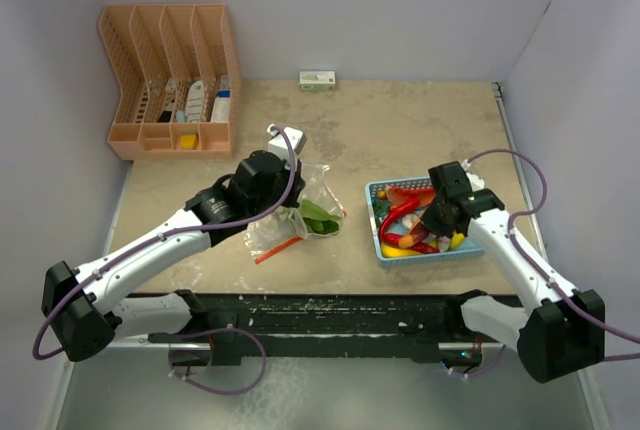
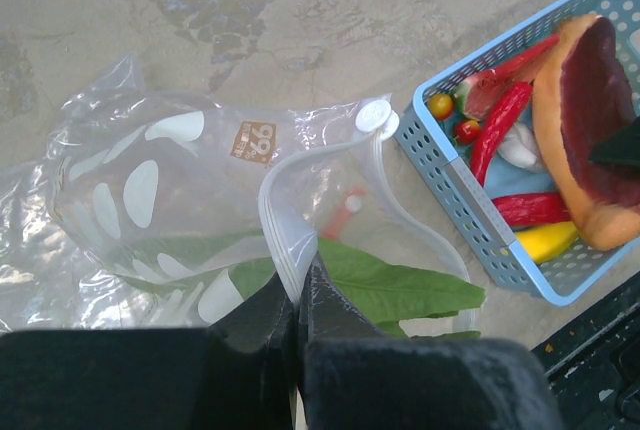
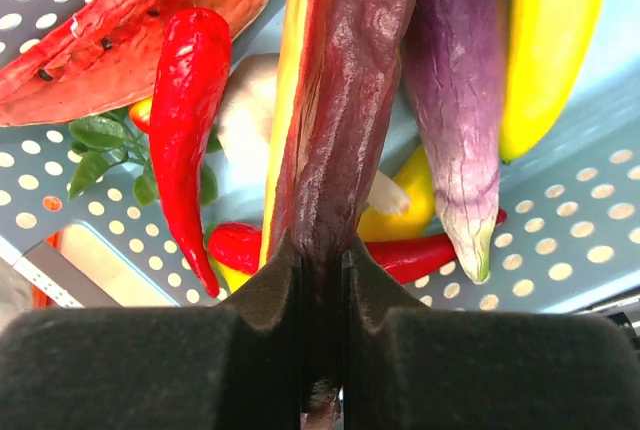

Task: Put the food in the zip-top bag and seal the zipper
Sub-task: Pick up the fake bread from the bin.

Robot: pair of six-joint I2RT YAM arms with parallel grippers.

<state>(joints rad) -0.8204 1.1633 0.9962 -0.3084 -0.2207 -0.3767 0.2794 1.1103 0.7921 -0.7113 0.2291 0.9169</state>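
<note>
Right tool (image 3: 320,260) around a maroon slice (image 3: 340,80), possibly papaya, near end hidden

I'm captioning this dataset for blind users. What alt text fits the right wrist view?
The right gripper clamps a dark maroon, orange-edged food slice inside a light blue basket. Around it lie a red chili pepper, a watermelon wedge, a purple eggplant and a yellow banana.

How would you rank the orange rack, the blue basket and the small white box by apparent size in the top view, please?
Largest: orange rack.
Then: blue basket.
Smallest: small white box.
None look alike.
</note>
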